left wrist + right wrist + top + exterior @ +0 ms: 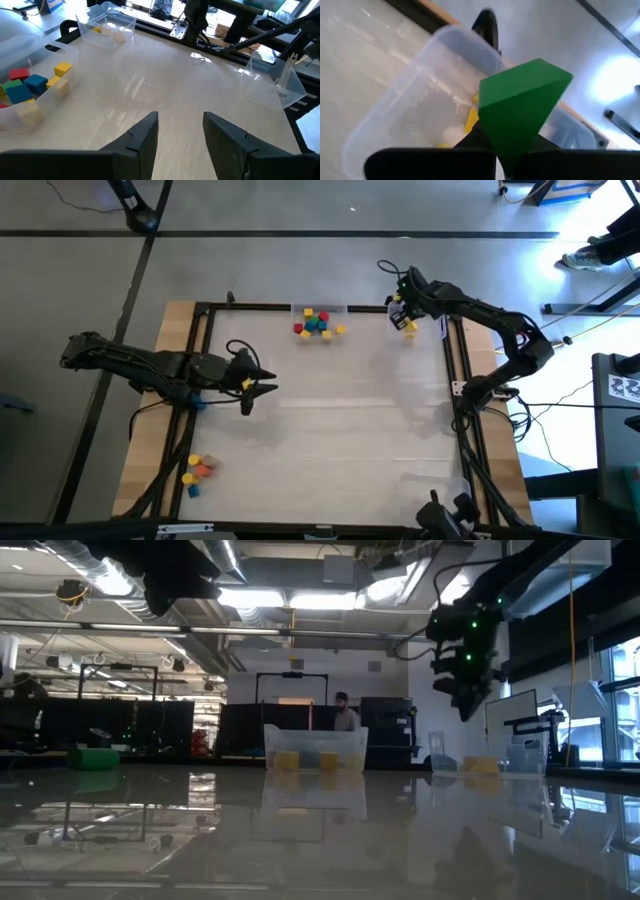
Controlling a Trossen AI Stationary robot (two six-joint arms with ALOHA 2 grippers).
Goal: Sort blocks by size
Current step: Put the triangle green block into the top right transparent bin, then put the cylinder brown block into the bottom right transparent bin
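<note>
Desk [330, 420]: wide bare middle, black frame rails along far, left and right edges.

Far edge, centre: clear tray [319, 311] with a heap of blocks [318, 323], red, blue, green, yellow.

Far right corner: second clear tray [410, 115] with yellow blocks [409, 327] inside.

Left edge, near corner, on the desk just inside the rail: small cluster of blocks [197, 470], yellow, orange, blue.

Right gripper [399, 302] hangs over the far-right tray, clear of the desk, fingers clamped on a green block [520, 107] standing above their tips.

Left gripper [180, 137] sits high near the left edge, fingers parted, nothing between them, pointing across the bare middle.
</note>
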